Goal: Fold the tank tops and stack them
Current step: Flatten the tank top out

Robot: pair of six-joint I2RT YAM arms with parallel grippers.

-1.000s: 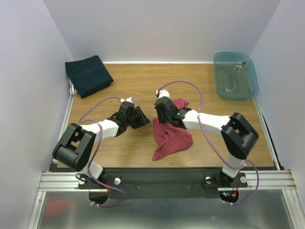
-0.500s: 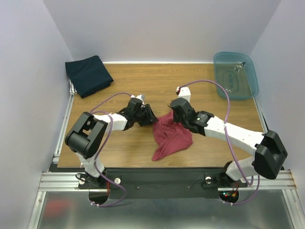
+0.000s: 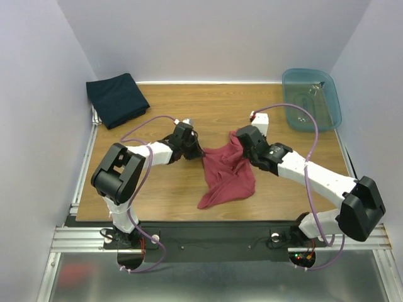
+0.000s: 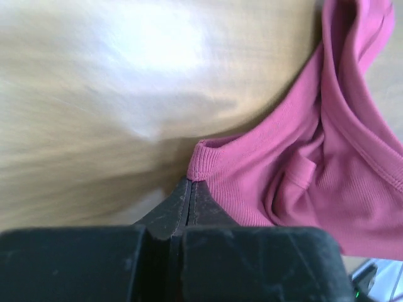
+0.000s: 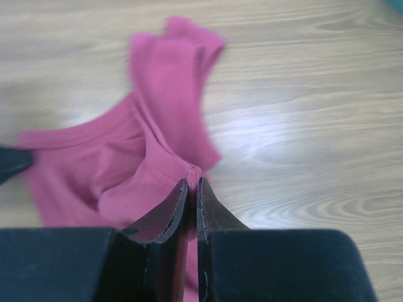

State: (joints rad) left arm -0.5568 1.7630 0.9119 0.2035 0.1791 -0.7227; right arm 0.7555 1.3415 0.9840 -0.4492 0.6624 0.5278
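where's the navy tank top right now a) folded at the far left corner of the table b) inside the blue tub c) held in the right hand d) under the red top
A: the navy tank top lies folded at the far left corner of the table, apart from the blue tub and from the red tank top, which the left hand and right hand pinch.

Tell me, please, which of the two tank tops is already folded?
The navy tank top, a neat square in the far-left corner. The maroon tank top lies rumpled mid-table, pinched by the left gripper and right gripper.
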